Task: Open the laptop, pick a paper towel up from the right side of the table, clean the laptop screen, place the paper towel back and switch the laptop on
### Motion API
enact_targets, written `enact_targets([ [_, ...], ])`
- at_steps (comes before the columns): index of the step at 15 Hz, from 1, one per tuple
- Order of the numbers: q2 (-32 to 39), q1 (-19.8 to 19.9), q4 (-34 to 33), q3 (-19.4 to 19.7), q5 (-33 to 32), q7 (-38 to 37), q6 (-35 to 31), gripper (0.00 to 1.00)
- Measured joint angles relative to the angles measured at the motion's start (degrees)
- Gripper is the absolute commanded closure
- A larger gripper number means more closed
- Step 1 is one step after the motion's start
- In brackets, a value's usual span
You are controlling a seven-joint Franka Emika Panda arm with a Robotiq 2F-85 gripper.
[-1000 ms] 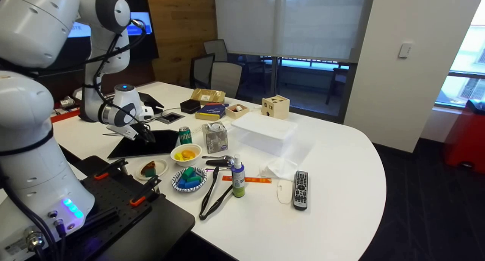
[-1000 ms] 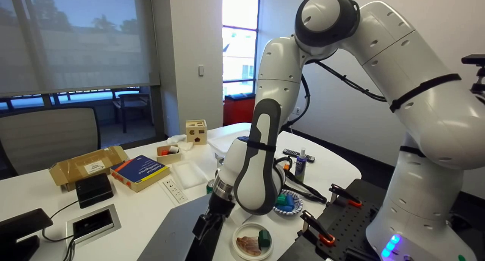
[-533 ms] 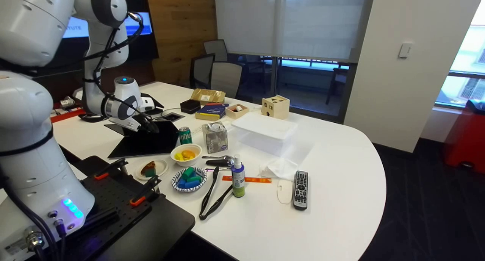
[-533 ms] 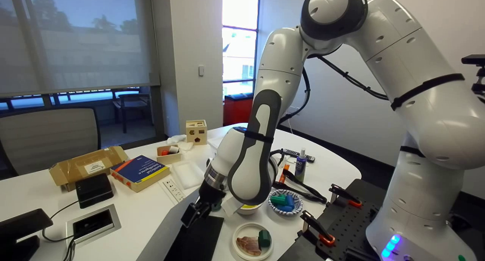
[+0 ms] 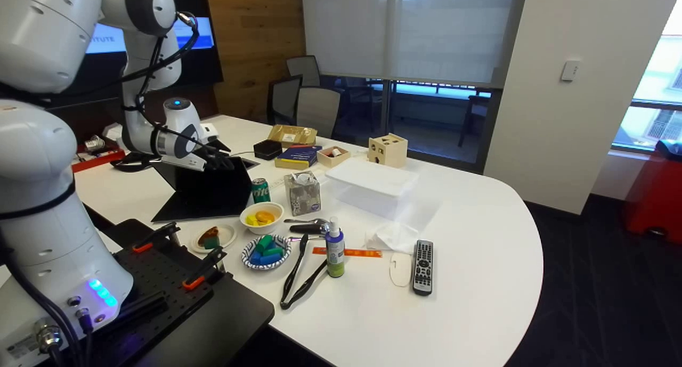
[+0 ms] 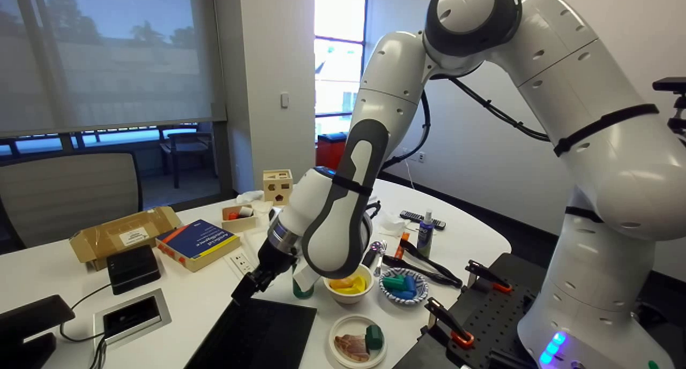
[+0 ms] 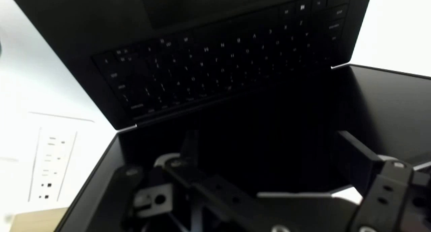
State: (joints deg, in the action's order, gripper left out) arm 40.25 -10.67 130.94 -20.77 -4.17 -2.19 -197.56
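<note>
The laptop (image 5: 192, 206) stands on the white table (image 5: 469, 314) with its lid raised and the black laptop screen (image 5: 213, 181) showing. In an exterior view its dark base (image 6: 260, 331) lies flat and the lid is nearly edge-on. In the wrist view the keyboard (image 7: 219, 62) and the dark screen (image 7: 256, 114) fill the middle. My gripper (image 5: 224, 162) is at the lid's upper edge, fingers apart with nothing visible between them; it also shows in an exterior view (image 6: 246, 291) and the wrist view (image 7: 267, 137). Touch with the lid is unclear. The crumpled white paper towel (image 5: 395, 237) lies near the remote.
A green can (image 5: 260, 190), tissue box (image 5: 302, 193) and bowl (image 5: 261, 218) stand close beside the laptop. A plate (image 6: 357, 361), patterned bowl (image 5: 266, 252), tongs (image 5: 301, 276), spray bottle (image 5: 335, 250) and remote (image 5: 423, 267) lie farther along. A book (image 6: 198, 244) and black box (image 6: 133, 269) are behind.
The laptop lid has swung up from low over the keyboard to partway open. My gripper has risen with it, moving back away from the robot base.
</note>
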Motion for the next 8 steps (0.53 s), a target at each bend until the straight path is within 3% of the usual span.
enact_targets([
  [8,5.0,-2.9,-19.1,0.7,-3.1,5.7,13.0,0.0],
])
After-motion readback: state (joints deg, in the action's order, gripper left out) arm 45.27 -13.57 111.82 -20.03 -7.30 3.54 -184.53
